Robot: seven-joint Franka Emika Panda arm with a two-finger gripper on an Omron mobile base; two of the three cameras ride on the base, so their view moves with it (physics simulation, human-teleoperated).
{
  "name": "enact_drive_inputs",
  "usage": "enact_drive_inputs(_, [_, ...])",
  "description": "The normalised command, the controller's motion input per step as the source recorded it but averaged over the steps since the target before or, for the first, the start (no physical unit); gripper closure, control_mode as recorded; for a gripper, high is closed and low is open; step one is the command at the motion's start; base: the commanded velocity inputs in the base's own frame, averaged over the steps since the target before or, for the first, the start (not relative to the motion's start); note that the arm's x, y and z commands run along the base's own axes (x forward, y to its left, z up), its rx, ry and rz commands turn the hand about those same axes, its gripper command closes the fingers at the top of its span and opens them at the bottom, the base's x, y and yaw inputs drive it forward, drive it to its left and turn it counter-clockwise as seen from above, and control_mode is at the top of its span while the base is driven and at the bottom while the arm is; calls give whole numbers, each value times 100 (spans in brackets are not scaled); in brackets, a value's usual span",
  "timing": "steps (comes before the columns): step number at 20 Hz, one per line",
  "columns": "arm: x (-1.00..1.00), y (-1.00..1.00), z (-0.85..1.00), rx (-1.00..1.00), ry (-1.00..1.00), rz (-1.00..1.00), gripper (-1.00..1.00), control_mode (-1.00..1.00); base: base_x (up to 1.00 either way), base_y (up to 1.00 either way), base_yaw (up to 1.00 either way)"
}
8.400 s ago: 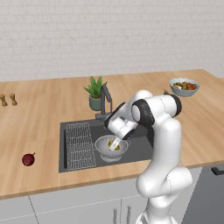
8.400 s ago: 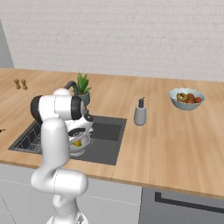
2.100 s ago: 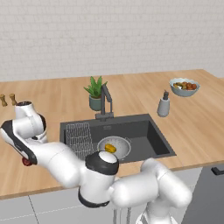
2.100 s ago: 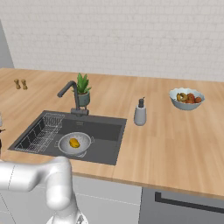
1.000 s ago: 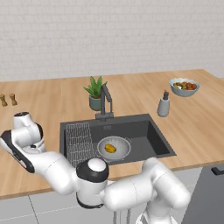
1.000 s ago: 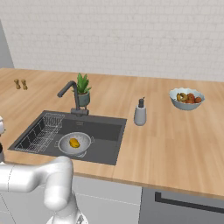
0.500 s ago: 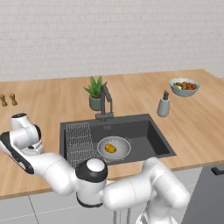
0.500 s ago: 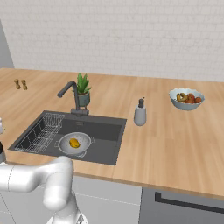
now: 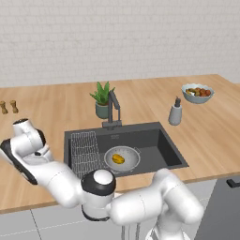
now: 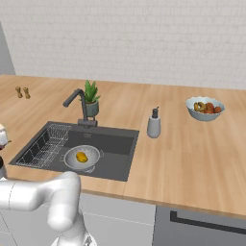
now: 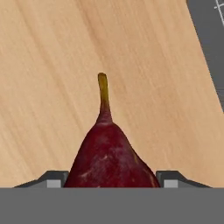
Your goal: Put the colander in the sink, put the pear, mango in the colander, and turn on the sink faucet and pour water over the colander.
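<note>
Counter [image 9: 220,136] is a long wood top with the sink [image 9: 154,140] set into its front-middle. Colander [image 9: 122,159] already sits on the sink floor next to the wire rack [image 9: 86,147], and the mango [image 9: 118,159] is inside it, so those two steps look done. Faucet [image 9: 114,107] stands at the sink's back edge, no water visible, so not turned on yet. Arm is swung out over the counter's left front area, left of the sink. Hand view: gripper [image 11: 108,178] is down around the pear [image 11: 109,157], one finger tip showing on each side of the fruit, jaws partly closed and right up against it, holding it. Pear is held just off the wood with its stem pointing away from the hand, near the sink's left edge. Left to do: carry the pear over, drop it in the colander, then open the faucet over it. No brands, labels or readable writing anywhere, including the soap bottle [image 9: 175,112] and the fruit bowl [image 9: 197,93] at the right back.
</note>
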Motion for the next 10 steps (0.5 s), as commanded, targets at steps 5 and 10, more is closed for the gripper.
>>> enact_drive_inputs(5, [0,-76,10,0,-7,0,100,-100,0,0,0])
enact_drive_inputs(10, [-8,-80,20,0,-7,0,100,-100,0,0,0])
